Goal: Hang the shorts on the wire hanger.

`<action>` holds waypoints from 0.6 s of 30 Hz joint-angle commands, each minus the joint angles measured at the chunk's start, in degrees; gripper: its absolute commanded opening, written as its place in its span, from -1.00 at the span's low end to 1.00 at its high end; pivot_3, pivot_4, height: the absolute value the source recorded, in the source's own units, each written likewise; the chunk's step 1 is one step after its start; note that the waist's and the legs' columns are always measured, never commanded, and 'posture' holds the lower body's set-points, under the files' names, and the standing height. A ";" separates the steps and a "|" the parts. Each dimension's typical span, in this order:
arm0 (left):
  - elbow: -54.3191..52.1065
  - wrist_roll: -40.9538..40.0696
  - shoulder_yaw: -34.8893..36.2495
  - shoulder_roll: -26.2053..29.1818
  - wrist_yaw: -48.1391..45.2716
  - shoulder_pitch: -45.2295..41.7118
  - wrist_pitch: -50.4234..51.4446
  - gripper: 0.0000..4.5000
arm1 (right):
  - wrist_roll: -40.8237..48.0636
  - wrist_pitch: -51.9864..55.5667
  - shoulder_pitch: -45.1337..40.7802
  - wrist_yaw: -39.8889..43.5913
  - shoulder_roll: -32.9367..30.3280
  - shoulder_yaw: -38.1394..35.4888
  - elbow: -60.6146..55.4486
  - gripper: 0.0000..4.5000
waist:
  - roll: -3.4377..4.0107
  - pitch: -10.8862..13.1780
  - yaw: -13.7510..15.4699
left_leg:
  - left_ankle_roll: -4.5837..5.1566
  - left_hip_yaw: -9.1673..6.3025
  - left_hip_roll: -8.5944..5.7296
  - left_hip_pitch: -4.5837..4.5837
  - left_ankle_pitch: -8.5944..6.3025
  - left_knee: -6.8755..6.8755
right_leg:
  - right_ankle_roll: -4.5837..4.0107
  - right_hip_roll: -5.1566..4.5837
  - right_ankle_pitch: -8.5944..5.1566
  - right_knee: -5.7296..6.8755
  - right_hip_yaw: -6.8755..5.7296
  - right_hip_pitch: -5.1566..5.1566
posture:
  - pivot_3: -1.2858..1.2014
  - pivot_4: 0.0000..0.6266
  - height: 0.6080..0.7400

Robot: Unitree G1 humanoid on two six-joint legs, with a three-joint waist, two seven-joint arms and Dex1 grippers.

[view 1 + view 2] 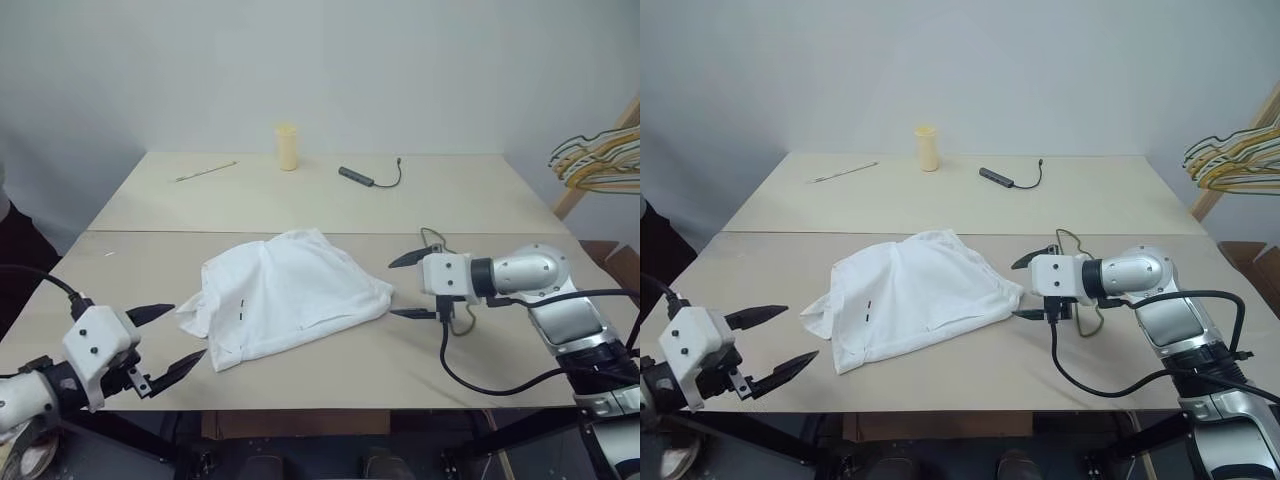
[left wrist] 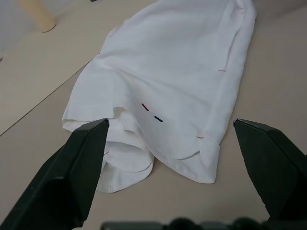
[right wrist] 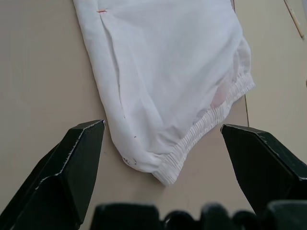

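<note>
The shorts (image 1: 285, 300), soft rumpled white cloth, are lying mid-desk (image 1: 300, 200), long axis running left to right, gathered waistband facing the right gripper (image 1: 410, 285), which is hovering just beside it, nearer than the left gripper (image 1: 170, 340) by the leg hems. Both jaws are standing spread, holding nothing.

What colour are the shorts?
White, with tiny red and dark marks near one leg hem; shorts show best in left wrist view.
</note>
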 commanded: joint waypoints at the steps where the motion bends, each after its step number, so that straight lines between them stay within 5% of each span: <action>1: -0.62 -2.26 0.64 1.04 -1.63 -0.34 0.54 1.00 | -0.12 -0.50 -0.18 -0.63 -0.54 -1.27 -1.72 0.99 | 0.00 0.00 -0.05 | 0.00 0.00 0.00 0.00 0.00 0.00 | 0.00 0.00 0.00 0.00 0.00 0.00 | 0.13 -1.00 1.00; 12: -0.18 0.05 -0.67 1.85 0.06 -1.18 0.69 1.00 | -1.19 -0.56 0.51 -1.61 -0.42 -1.25 -1.84 0.99 | 0.00 0.00 -0.28 | 0.00 -0.01 0.00 0.00 0.00 0.00 | 0.00 0.00 0.00 0.01 0.00 0.00 | 0.12 -1.00 1.00; 18: 3.12 7.69 -4.45 4.67 -1.12 1.44 -1.80 1.00 | -1.90 -0.46 0.60 -2.33 0.84 -0.41 -1.31 0.99 | 0.02 0.01 -0.48 | 0.00 0.00 -0.01 0.01 0.00 0.00 | -0.03 0.00 -0.02 0.01 0.00 -0.01 | 0.07 -1.00 1.00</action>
